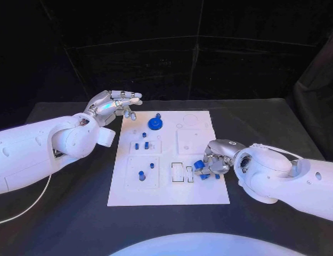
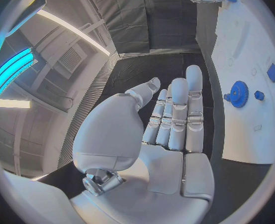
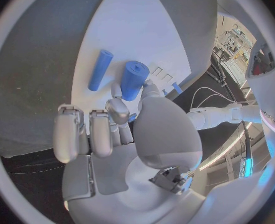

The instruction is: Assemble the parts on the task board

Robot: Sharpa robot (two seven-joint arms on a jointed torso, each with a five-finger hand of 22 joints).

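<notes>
Nearest me, my right hand [image 1: 214, 161] curled over the board's [image 1: 212, 194] near right part, thumb and a finger closing on a short blue cylinder [image 3: 134, 79], though I could not tell whether it was truly gripped or only touched. Just beside it lay a thin blue rod [image 3: 100, 69] on the white plate, I judged so both would sit ready by the slots there. My left hand [image 1: 116, 105] hovered released, fingers straight and apart, off the board's far left corner, likely waiting clear of the work. A blue gear [image 1: 156, 124] stood at the far end, with small blue pieces [image 1: 141, 145] toward the left.
</notes>
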